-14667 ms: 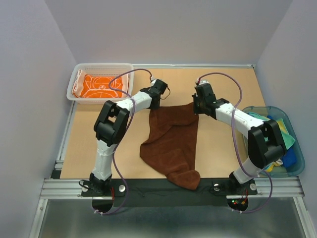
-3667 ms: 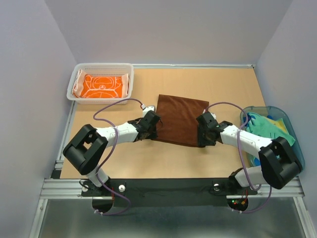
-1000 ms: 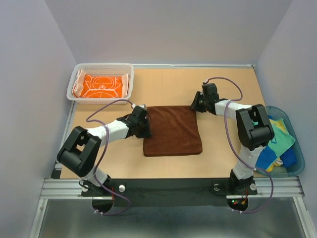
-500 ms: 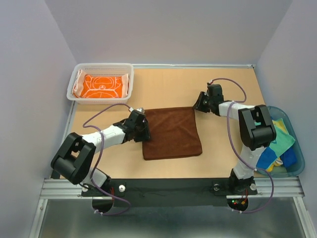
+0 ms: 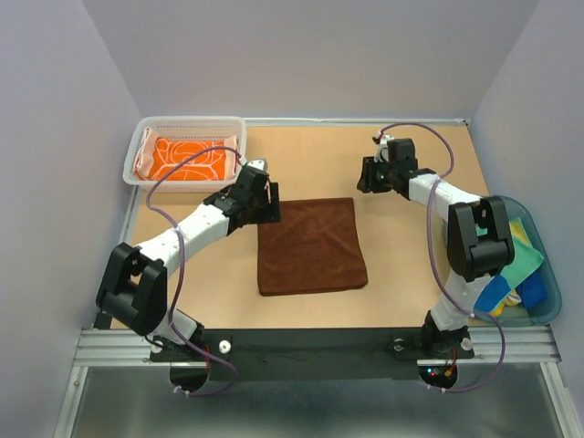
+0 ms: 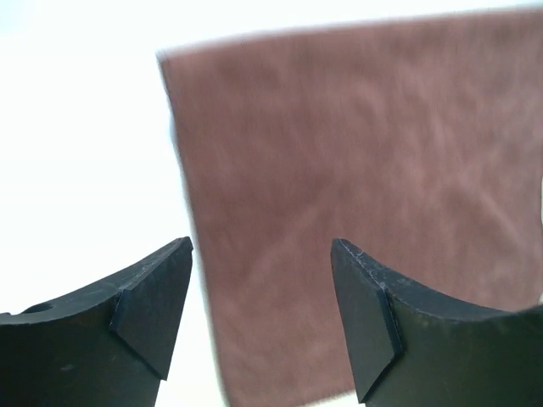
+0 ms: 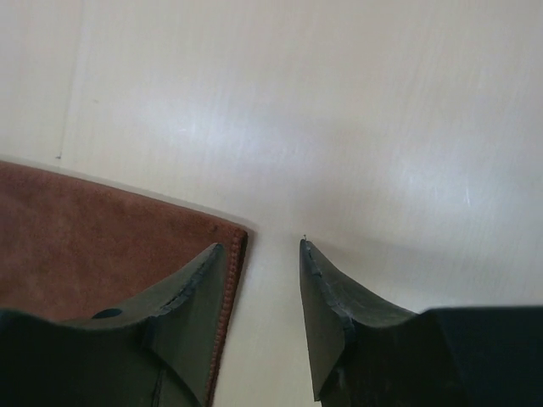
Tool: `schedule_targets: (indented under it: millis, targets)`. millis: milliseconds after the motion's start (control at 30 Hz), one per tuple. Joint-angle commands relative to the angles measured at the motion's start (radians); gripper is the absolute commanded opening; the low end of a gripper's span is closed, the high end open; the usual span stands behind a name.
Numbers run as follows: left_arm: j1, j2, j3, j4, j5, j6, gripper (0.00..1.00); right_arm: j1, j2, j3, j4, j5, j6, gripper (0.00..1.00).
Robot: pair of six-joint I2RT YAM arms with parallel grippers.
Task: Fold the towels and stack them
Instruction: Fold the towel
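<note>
A dark brown towel (image 5: pixel 310 246) lies folded flat in the middle of the table. My left gripper (image 5: pixel 266 210) hovers open over its far left corner, and the left wrist view shows the brown towel (image 6: pixel 365 186) below the spread jaws of the left gripper (image 6: pixel 261 271), which hold nothing. My right gripper (image 5: pixel 368 180) is open just beyond the far right corner. In the right wrist view that towel corner (image 7: pixel 102 237) lies beside the left finger of the right gripper (image 7: pixel 261 250), with bare table between the jaws. An orange patterned towel (image 5: pixel 187 160) lies folded in the white basket (image 5: pixel 187 121).
The white mesh basket sits at the far left corner of the table. A translucent blue-green tub (image 5: pixel 540 308) at the right edge holds several crumpled towels (image 5: pixel 513 265). Grey walls close in the table on three sides.
Both grippers have opened and let go of the brown towel. The left one rose and drew back over the far left corner; the right one moved off past the far right corner.
</note>
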Motion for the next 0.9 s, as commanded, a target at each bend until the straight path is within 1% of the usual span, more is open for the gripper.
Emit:
schedule_targets:
  millis: [0,67,133,233,333,633,867]
  targets:
    - [0.045,0.057,0.086,-0.04,-0.074,0.191,0.78,-0.006,0.045,0.103,-0.089,-0.101,-0.188,0.47]
    - [0.054,0.095,0.115,-0.045,-0.083,0.254,0.78,-0.006,0.08,0.132,-0.114,-0.136,-0.231,0.47]
    - [0.06,0.119,0.129,-0.053,-0.1,0.284,0.78,-0.006,0.104,0.179,-0.135,-0.164,-0.259,0.47]
    - [0.071,0.154,0.149,-0.057,-0.086,0.315,0.77,-0.004,0.158,0.236,-0.192,-0.193,-0.294,0.47]
    - [0.071,0.171,0.155,-0.047,-0.071,0.32,0.77,-0.001,0.193,0.262,-0.211,-0.204,-0.308,0.47]
    - [0.079,0.201,0.167,-0.04,-0.052,0.325,0.77,0.016,0.252,0.276,-0.223,-0.228,-0.315,0.46]
    - [0.08,0.208,0.181,-0.033,-0.044,0.323,0.77,0.028,0.267,0.261,-0.234,-0.239,-0.325,0.45]
